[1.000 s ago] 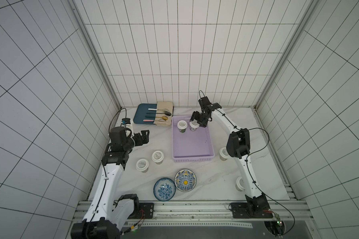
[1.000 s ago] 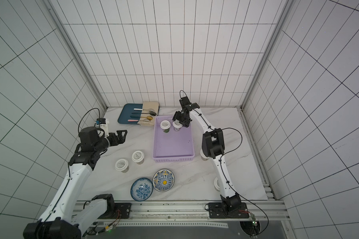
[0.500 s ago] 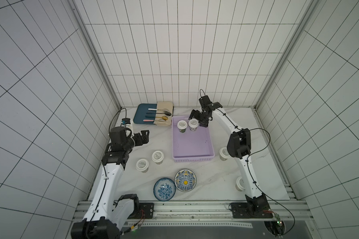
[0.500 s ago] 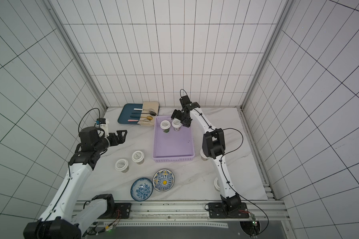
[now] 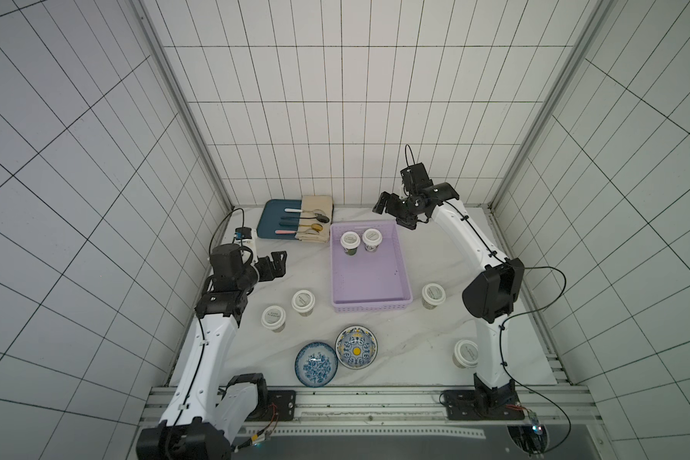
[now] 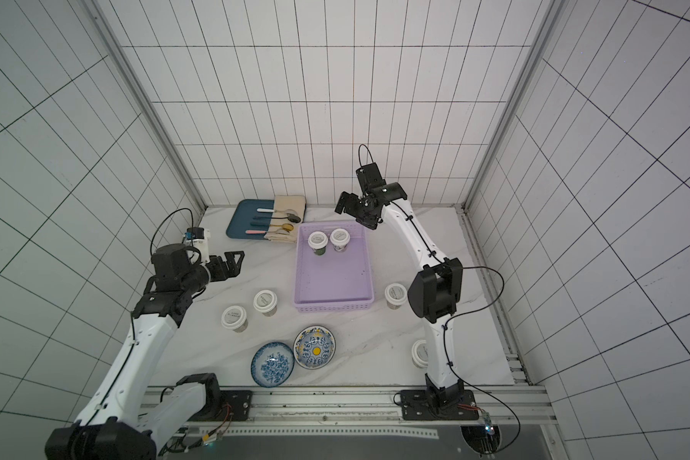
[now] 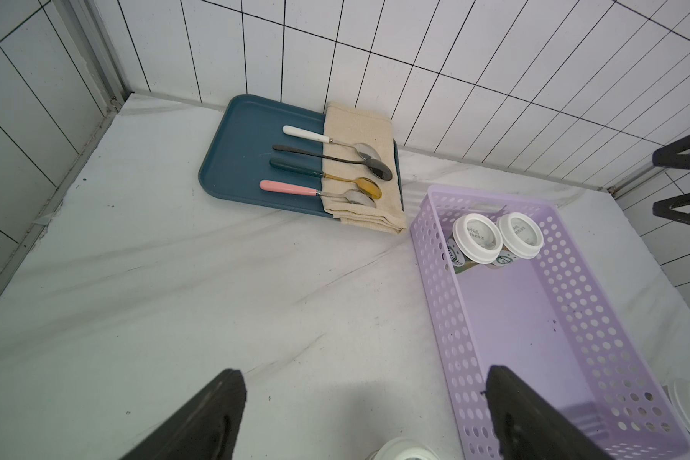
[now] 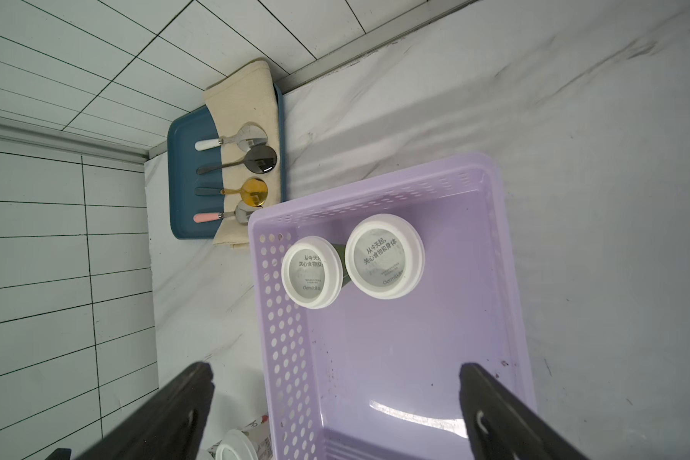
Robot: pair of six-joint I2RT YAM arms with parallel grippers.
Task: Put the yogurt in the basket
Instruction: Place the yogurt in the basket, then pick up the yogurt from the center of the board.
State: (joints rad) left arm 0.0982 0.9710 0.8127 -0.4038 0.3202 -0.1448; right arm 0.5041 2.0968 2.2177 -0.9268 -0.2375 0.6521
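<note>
Starting at the left: the left arm (image 5: 216, 338) hangs over bare marbled surface (image 5: 415, 338), and the left jaws are spread wide, holding nothing. Behind them sits a dark blue tray (image 5: 271, 217) with rounded corners. A folded beige cloth (image 5: 315, 205) lies across its right end, and four spoons (image 7: 327, 159) are lined up with their bowls on the cloth. Nearer the front a yogurt cup (image 5: 273, 317) stands upright under its wide white lid, with a second cup (image 5: 303, 300) just beside it.

Moving along, a round blue bowl (image 5: 316, 363) sits just beside a yellow-centred bowl (image 5: 356, 346). Next is the lilac plastic basket (image 5: 371, 307), rectangular with a smooth floor and rows of holes in its walls. A third cup (image 5: 350, 240) and a fourth cup (image 5: 372, 237) stand close together at its far end. A fifth cup (image 5: 432, 293) waits just right of the basket. A sixth cup (image 5: 466, 352) stands beside the right arm (image 5: 467, 235). The right jaws hover above the basket's far end, splayed wide and empty.
</note>
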